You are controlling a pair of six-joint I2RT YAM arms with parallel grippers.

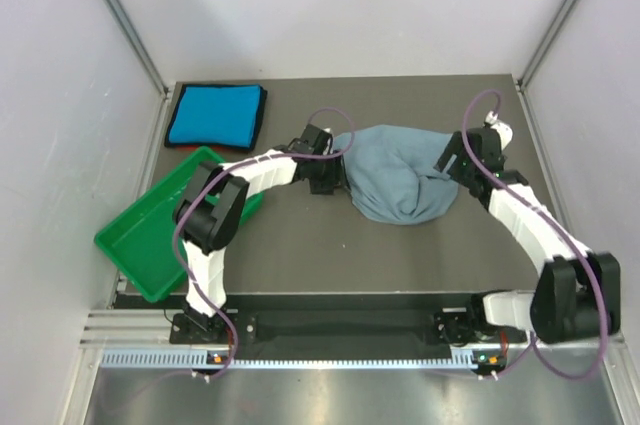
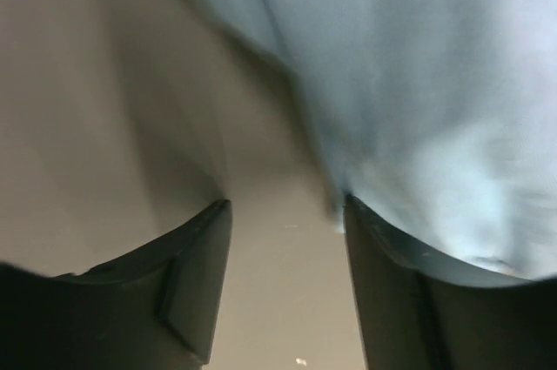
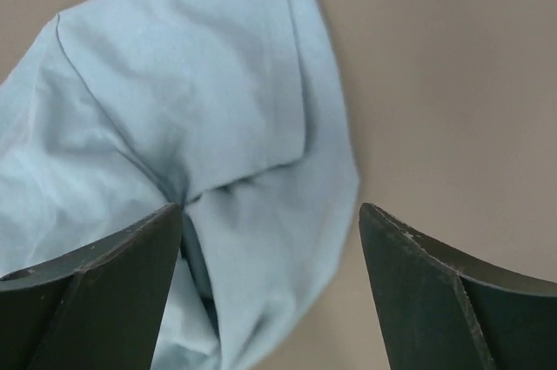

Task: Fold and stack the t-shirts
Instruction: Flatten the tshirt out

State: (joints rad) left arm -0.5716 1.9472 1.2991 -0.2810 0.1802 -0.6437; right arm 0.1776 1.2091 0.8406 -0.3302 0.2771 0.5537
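The grey-blue t-shirt (image 1: 400,177) lies bunched in a rough oval at the middle of the table. My left gripper (image 1: 337,171) is at its left edge. In the left wrist view this gripper (image 2: 287,213) is open, with bare table between the fingers and the cloth (image 2: 418,83) lying against the right finger. My right gripper (image 1: 455,161) is at the shirt's right edge. It is open (image 3: 270,213) above a folded flap of the cloth (image 3: 200,126) and grips nothing. The turquoise t-shirt (image 1: 215,115) lies folded flat at the back left.
A green plastic tray (image 1: 150,240) sits tilted at the left edge of the table, next to the left arm's elbow. White walls close in the table at the back and both sides. A rail (image 1: 340,325) runs along the near edge.
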